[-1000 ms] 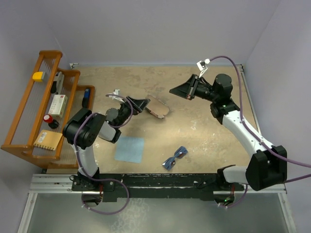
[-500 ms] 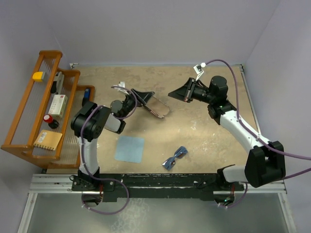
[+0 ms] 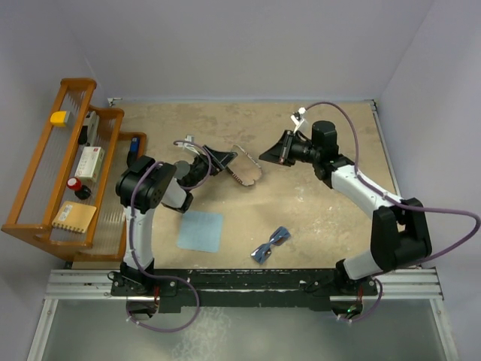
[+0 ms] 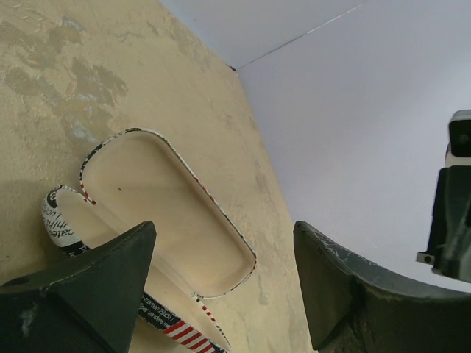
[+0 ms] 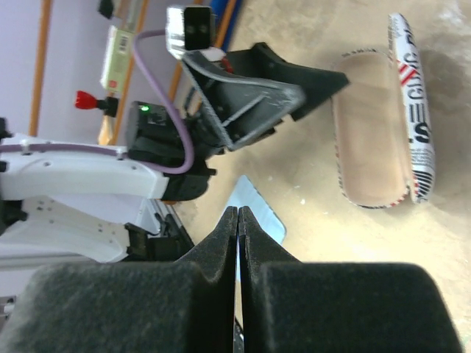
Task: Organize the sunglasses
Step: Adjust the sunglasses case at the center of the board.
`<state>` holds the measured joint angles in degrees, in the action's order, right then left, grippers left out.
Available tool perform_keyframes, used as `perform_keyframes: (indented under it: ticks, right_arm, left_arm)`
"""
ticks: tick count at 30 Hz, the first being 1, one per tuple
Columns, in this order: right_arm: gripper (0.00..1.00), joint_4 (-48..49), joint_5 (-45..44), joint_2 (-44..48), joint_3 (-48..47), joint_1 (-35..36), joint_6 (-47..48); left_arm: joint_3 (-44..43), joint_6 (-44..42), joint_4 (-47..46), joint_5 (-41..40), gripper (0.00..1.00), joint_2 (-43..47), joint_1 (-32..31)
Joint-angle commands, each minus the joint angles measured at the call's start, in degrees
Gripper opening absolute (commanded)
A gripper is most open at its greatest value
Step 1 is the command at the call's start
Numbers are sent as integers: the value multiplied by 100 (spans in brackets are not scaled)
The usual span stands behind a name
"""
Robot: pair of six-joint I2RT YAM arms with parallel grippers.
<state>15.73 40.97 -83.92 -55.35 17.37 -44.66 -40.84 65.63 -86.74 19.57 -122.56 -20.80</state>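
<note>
**Tan table, glasses case lying open, sunglasses not yet picked up**

Mottled tan tabletop (image 3: pixel 323 203) fills the overhead view. At centre frame an oval glasses case (image 3: pixel 244 167) lies open, cream lining up, with a red, white and blue striped rim. The left claw (image 3: pixel 218 159) hangs just left of the case, its fingers spread wide with nothing between them. The right claw (image 3: pixel 272 150) hangs just right of the case, fingers pressed together on nothing. The sunglasses (image 3: pixel 270 245), blue-tinted, lie at lower centre, well apart from both claws and from the case. Whether their arms are folded is too small to tell.

The step in hand looks like working on the case. To pick up the sunglasses later, the right claw should spread its fingers before it comes down and take the frame at the bridge rather than by a thin arm. The left claw can steady the case so it does not slide.

A light-blue cloth (image 3: pixel 201 231) lies flat at lower left of centre. A wooden rack (image 3: pixel 45 218) of small items stands along the left edge. Pale lilac walls close in the table on 3 sides.
</note>
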Motion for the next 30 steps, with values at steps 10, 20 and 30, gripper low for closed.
perform_keyframes:
  ticks: [10, 20, 30]
  right_arm:
    - [0, -1146, -552, -767, -450, 310, 958]
    - [0, -1685, -1071, -1263, -598, 311, 1135]
    - [0, -2095, -1482, -1952, -1043, 311, 1236]
  left_arm:
    - [137, 117, -1196, 121, 73, 490, 70]
    - [411, 104, -1196, 138, 73, 967, 143]
    - [709, 88, -1196, 163, 73, 1268, 205]
